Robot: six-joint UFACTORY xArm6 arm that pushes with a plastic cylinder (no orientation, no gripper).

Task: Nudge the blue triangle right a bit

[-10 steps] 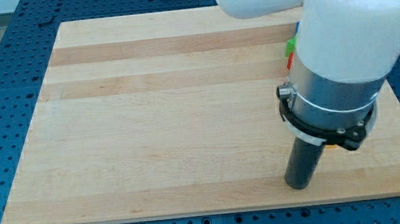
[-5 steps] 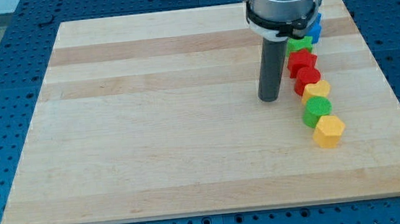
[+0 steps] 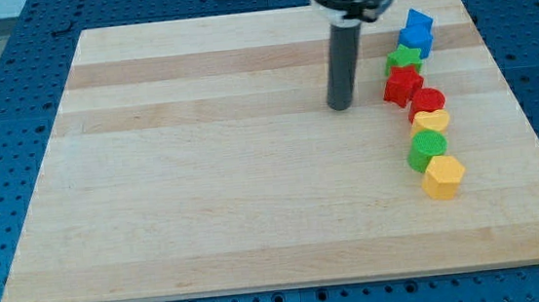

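Note:
The blue triangle (image 3: 418,20) lies near the board's top right corner, touching a second blue block (image 3: 414,40) just below it. My tip (image 3: 342,106) rests on the wooden board (image 3: 203,176), left of the block column and below-left of the blue triangle, apart from it. Nothing touches the tip.
Below the blue blocks, a column runs down the view's right: a green star (image 3: 402,59), a red star (image 3: 402,86), a red block (image 3: 427,101), a yellow block (image 3: 431,121), a green cylinder (image 3: 429,146) and a yellow hexagon (image 3: 442,176). The board's right edge is close.
The arm has swung from the board's lower right up toward the view's top. The tip then shifted slightly left and up, uncovering the blue blocks.

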